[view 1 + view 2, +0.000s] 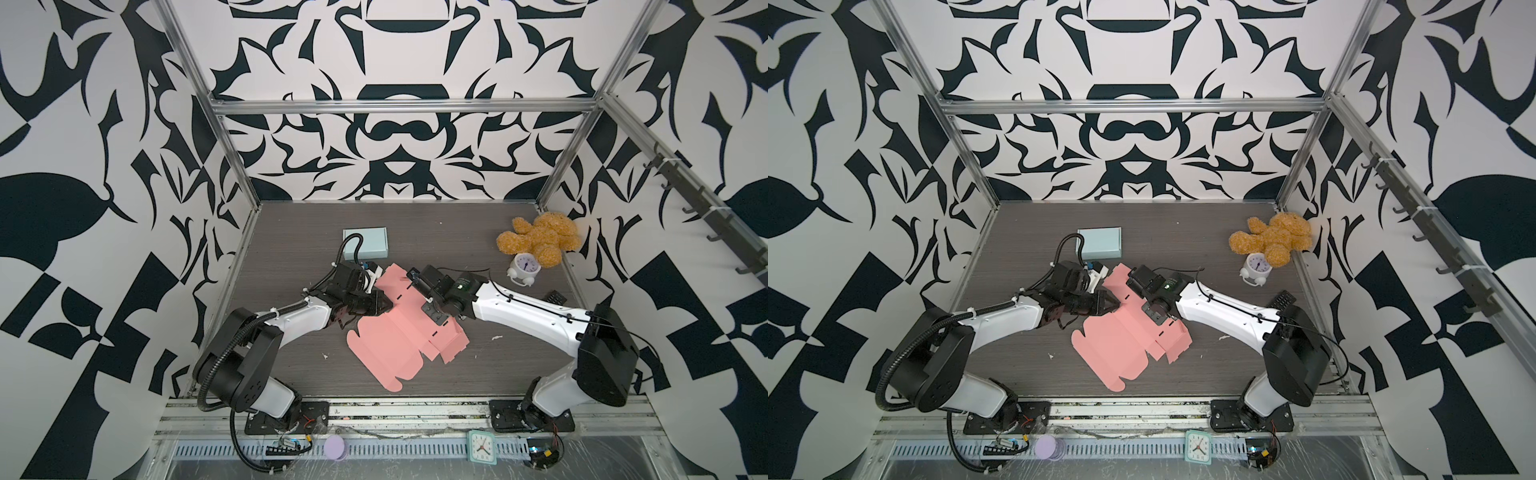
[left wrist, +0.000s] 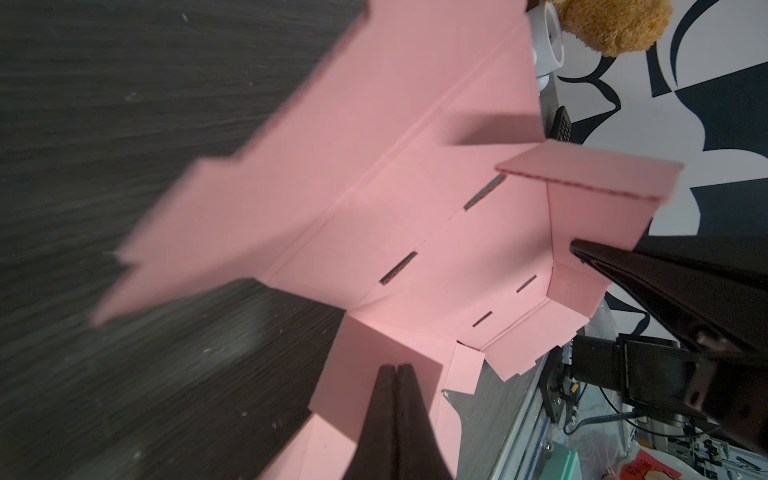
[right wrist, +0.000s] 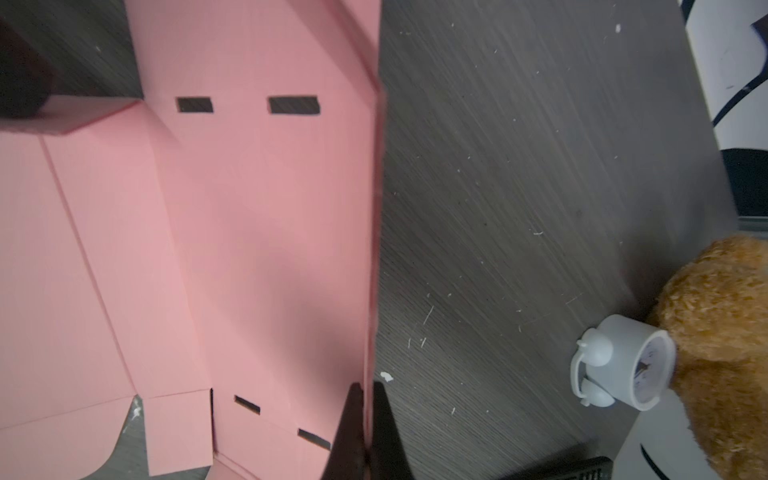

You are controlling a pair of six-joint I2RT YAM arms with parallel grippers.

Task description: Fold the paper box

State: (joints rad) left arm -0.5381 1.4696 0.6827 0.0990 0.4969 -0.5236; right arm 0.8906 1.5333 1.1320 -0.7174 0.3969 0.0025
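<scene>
Left gripper is pinched fully closed w/ nothing between the fingers afaict. Its tips are just up against a raised corner flap of the pink paper box. The box is a mostly flat blank lying mid-table, between the two arms. Right gripper is clamped tight on the thin edge of the stood-up wall at the blank's far-right end.

What I'd worry abt: there's only one real grip here. If the right arm pulls, the whole sheet prob slides instead of creasing, maybe toward the white alarm clock and teddy. A tiny pinch on a thin edge could also tear or slip off, and the wall would flop down. Left tips pushing too hard = crumpled flap.

Orientation: it sits skewed to the table edges. The rounded-tab lid end points near-left, and the held wall is the opposite end. Long axis looks like that diagonal imo, tho the arms hide part of it.
</scene>
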